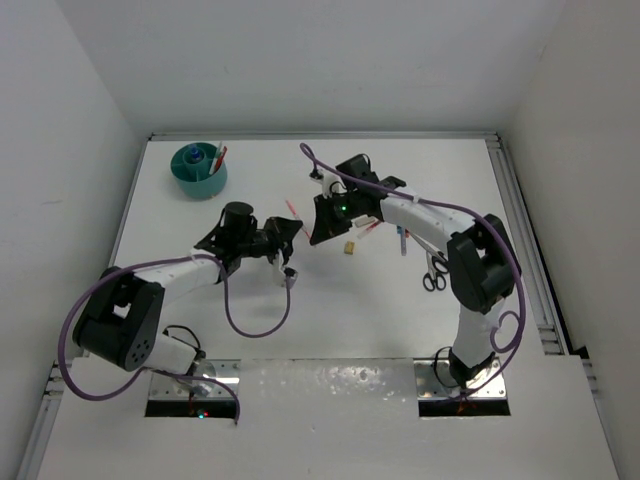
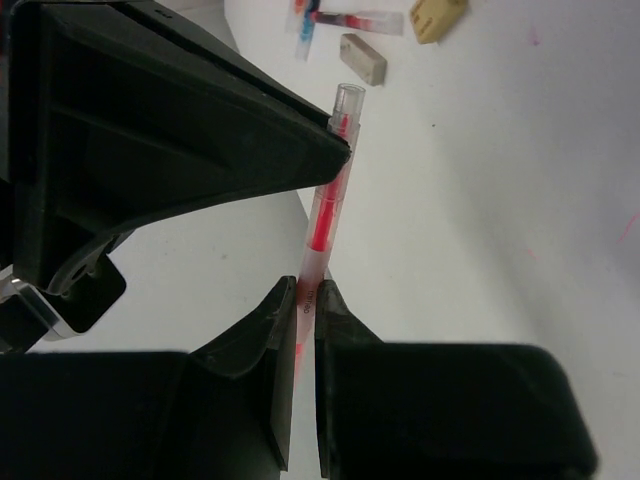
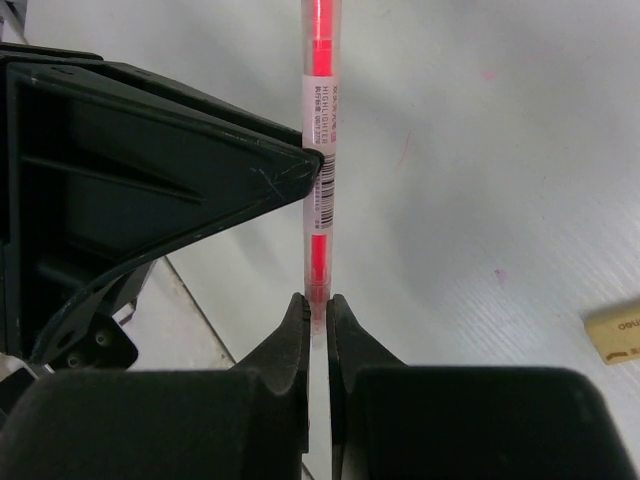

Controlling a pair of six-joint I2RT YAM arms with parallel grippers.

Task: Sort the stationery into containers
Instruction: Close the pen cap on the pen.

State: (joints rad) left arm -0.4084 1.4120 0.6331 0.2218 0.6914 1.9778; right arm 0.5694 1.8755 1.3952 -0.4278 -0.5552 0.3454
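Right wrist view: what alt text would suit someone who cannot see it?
Two black fingers are closed on the lower end of a thin red pen with a white printed label, which runs up the middle and out of the top. Behind is a white table, with a tan eraser block at the right edge.

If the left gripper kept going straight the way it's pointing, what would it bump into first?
Most likely the right gripper. The left gripper points across the thin red plastic pen clamped in its jaws, and the right gripper's black finger sits at the pen's far end, very close ahead.
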